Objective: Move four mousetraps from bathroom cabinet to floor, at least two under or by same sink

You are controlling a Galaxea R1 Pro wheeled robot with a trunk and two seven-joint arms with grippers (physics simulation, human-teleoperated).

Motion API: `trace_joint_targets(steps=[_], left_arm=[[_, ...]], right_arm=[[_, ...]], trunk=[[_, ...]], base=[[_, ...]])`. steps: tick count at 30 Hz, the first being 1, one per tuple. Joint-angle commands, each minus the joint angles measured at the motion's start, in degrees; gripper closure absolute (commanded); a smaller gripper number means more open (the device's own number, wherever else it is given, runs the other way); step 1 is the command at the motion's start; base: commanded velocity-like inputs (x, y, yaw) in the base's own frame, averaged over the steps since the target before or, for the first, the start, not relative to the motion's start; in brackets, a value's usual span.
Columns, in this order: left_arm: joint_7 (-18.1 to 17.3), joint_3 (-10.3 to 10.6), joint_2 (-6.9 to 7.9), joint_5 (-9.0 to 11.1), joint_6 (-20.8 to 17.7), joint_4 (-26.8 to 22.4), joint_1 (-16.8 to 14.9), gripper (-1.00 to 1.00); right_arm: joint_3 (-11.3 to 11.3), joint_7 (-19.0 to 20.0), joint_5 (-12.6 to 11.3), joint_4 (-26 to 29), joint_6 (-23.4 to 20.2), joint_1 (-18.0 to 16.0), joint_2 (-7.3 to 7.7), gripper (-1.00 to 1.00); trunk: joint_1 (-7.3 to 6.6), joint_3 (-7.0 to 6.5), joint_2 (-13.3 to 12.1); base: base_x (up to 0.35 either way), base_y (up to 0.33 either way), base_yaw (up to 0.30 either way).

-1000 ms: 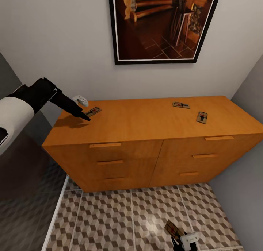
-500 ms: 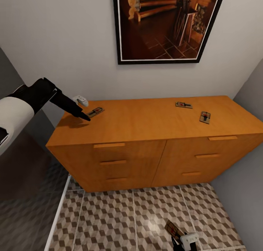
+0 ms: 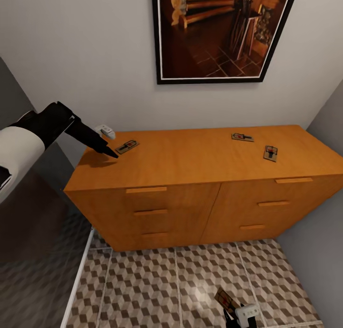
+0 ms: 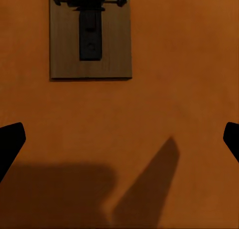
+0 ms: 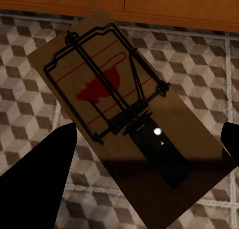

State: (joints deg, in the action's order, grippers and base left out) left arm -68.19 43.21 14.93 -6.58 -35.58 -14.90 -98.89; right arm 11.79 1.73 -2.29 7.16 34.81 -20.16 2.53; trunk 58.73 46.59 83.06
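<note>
Head view has the left gripper (image 3: 110,152) with jaws spread wide, just short of a mousetrap (image 3: 127,146) on the cabinet (image 3: 190,163); closing now probably grabs air. Right gripper (image 3: 237,313) looks clamped on another mousetrap (image 5: 127,114) over the bathroom floor (image 3: 143,285); a loose pinch could drop it.

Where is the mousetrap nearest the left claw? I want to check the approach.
In the head view the mousetrap lies flat on the cabinet top near its left end, just beyond the left claw, apart from it.
</note>
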Motion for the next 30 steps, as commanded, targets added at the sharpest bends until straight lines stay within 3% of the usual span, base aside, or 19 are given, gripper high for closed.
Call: trace_joint_targets(steps=[1, 30], left_arm=[[-0.37, -0.32, 0.02, -0.59, -0.54, -0.16, 0.01, -1.0], [-0.37, -0.32, 0.03, -0.55, -0.54, -0.13, 0.01, -1.0]], right_arm=[[0.16, 0.21, -0.26, -0.04, 0.18, -0.04, 0.02, 1.0], [0.25, 0.21, 0.78, -0.04, 0.26, -0.01, 0.02, 1.0]], trunk=[[0.0, 0.04, 0.02], [0.0, 0.04, 0.02]], base=[[0.0, 0.027, 0.0], [0.039, 0.037, 0.0]])
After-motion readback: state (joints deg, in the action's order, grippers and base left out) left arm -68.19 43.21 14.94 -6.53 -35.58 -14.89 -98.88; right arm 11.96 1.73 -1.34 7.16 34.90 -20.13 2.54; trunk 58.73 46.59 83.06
